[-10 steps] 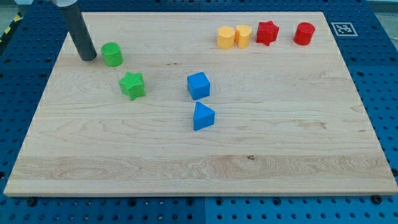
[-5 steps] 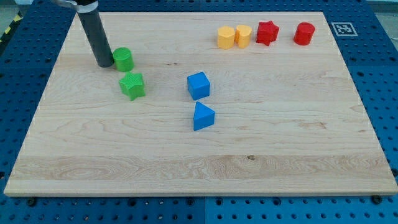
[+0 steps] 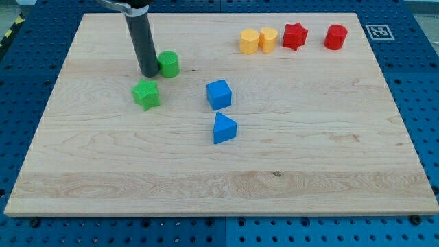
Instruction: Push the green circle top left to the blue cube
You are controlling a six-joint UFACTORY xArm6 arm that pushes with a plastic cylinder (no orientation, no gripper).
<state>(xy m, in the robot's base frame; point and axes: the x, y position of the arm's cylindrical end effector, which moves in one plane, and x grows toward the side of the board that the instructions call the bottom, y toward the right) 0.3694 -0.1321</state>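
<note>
The green circle lies on the wooden board, up and to the left of the blue cube. My tip touches the green circle's left side. The rod rises from the tip toward the view's top. A gap of bare board separates the green circle from the blue cube.
A green star lies just below my tip. A blue triangle lies below the blue cube. At the view's top right stand two yellow blocks, a red star and a red cylinder.
My tip has slid to the right, pushing the green circle right along the board toward the blue cube. The other blocks have not moved.
</note>
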